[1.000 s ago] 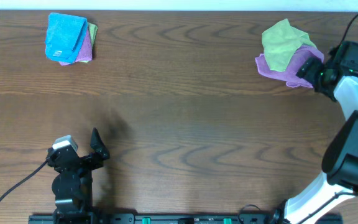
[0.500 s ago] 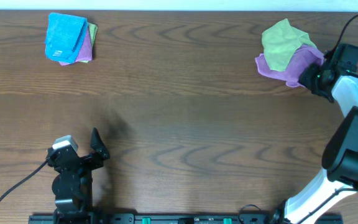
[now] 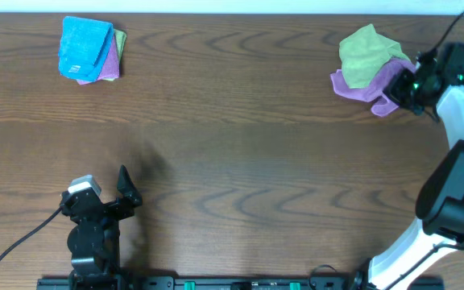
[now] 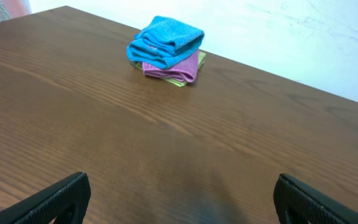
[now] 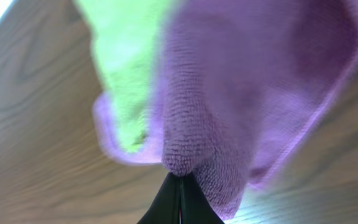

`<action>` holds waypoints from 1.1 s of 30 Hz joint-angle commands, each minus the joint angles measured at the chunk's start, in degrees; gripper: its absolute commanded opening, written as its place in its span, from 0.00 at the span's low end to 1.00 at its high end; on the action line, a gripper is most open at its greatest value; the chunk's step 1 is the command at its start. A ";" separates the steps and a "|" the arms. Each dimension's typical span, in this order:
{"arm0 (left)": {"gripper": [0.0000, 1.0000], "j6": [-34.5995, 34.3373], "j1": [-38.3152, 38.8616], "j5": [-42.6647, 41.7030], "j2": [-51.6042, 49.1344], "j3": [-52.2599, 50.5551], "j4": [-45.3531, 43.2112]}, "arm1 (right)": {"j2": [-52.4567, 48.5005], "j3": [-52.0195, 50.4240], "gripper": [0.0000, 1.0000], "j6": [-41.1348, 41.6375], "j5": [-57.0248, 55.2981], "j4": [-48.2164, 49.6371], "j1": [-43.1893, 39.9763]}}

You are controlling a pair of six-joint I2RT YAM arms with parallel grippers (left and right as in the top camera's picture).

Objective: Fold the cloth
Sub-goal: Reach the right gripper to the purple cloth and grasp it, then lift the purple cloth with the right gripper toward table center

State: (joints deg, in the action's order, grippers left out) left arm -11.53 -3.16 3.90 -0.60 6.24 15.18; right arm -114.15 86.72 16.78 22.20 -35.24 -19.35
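The left pincer (image 4: 180, 202) is nearest, spread and empty, low over the desk (image 3: 256, 145) on a tucked-back arm. Far right, the right pincer (image 5: 180, 191), on an outstretched arm, pinches a fold of the cloth (image 3: 374, 87), which lies crumpled partly under a green cloth (image 3: 363, 52). The cloth looks soft, light and limp, so a corner would likely give a better hold.

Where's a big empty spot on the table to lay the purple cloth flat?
The wide bare middle of the brown wooden table, between the folded blue cloth stack and the lime-green cloth. Crowded: the far right corner, where the right claw pinches the purple microfibre cloth.
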 commanded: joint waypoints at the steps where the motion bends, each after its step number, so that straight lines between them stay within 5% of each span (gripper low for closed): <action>1: 0.95 0.83 0.28 1.01 0.28 -1.38 0.72 | 2.01 7.02 0.01 -3.02 3.06 -4.66 4.09; 10: 0.96 0.83 0.28 1.01 0.28 -1.38 0.72 | 8.90 17.73 0.01 -6.16 -6.97 -17.11 17.55; 29: 0.95 0.83 0.28 1.01 0.28 -1.38 0.72 | 25.81 18.03 0.01 -8.79 -10.60 -36.33 42.45; 33: 0.96 0.83 0.28 1.01 0.28 -1.38 0.72 | 27.15 17.70 0.25 -11.50 -18.97 -40.09 43.56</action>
State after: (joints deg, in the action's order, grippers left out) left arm -11.53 -3.16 3.90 -0.60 6.24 15.20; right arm -87.57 103.92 7.25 10.33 -73.93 23.66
